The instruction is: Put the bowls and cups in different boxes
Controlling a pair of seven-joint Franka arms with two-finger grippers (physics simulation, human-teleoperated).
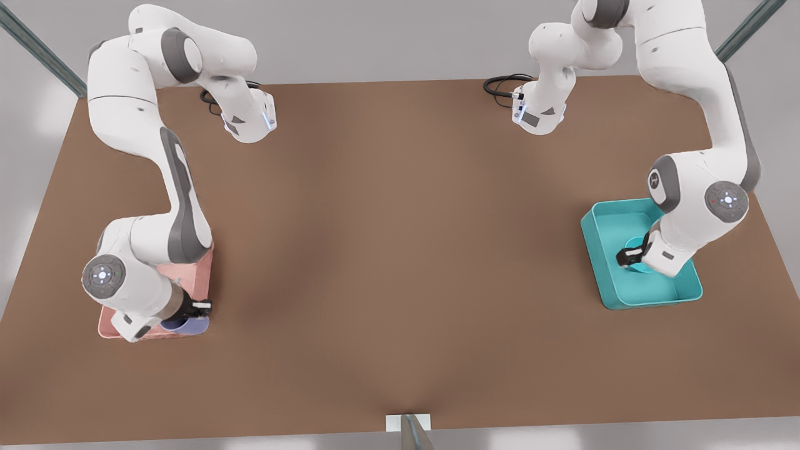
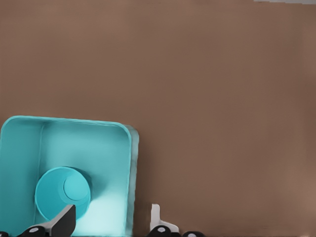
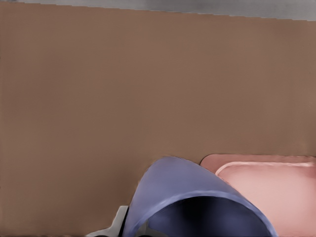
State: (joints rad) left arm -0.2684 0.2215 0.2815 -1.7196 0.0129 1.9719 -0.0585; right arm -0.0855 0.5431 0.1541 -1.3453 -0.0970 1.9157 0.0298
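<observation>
Here the whole thing turns on what sits directly under each gripper. Your left gripper (image 1: 627,257) is on the front view's right, raised above the teal box (image 1: 650,297). The bowl (image 2: 62,192) rests on that box's floor, right below the gripper. In the left wrist view the fingers (image 2: 63,220) stand apart on either side of empty space, one of them overlapping the bowl's edge, and nothing is pinched between them. So that gripper is open, and I judge the bowl delivered.

Your right gripper (image 1: 201,306) is on the front view's left, at the near corner of the pink box (image 1: 199,273). It is closed on the cup (image 3: 192,202). The cup lies tilted, its dark mouth facing the wrist camera, and its wall hangs over the box's rim (image 3: 256,159) rather than over the middle of the floor. From the front view the cup (image 1: 186,325) pokes out past the corner toward the table (image 1: 400,250).

The box's floor lies inward from the cup — away from the table edge. A release here could, I think, catch the rim or tip the cup outward — you would want it farther in first.
</observation>
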